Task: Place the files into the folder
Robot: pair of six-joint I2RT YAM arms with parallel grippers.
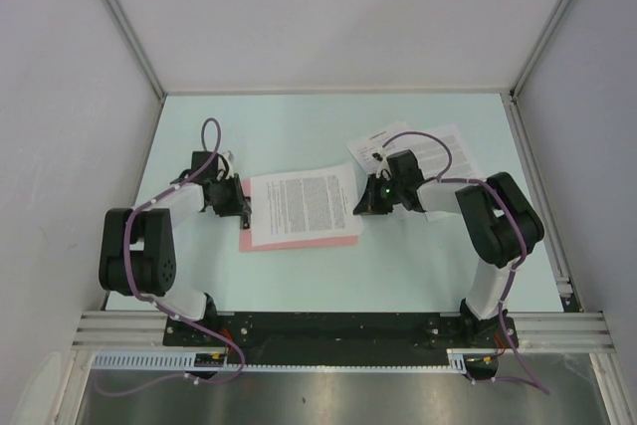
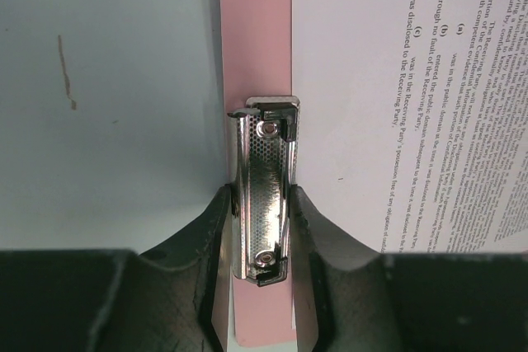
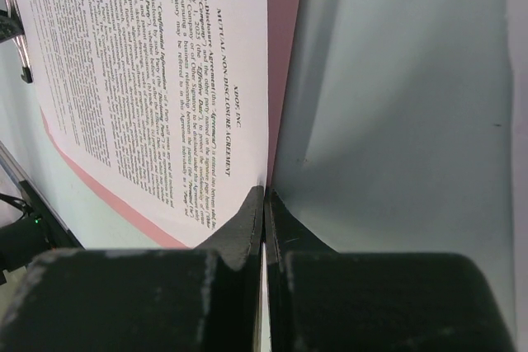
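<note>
The pink folder [image 1: 299,243] lies flat mid-table with its metal clip [image 2: 266,154] at its left short edge. One white printed sheet [image 1: 299,201] lies on top of it, slightly askew. My left gripper [image 1: 239,208] is closed on the clip, one finger on each side of it [image 2: 260,195]. My right gripper [image 1: 360,201] is shut on the sheet's right edge [image 3: 266,191], and a sliver of paper shows between its fingers. The sheet [image 3: 165,80] and the pink board [image 3: 285,39] run away from that gripper. More files [image 1: 453,141] lie at the back right, partly under the right arm.
Grey enclosure walls [image 1: 60,97] and metal corner posts [image 1: 542,47] ring the pale green table [image 1: 279,136]. An aluminium rail [image 1: 348,325] runs along the near edge. Purple cables [image 1: 211,136] loop above both arms.
</note>
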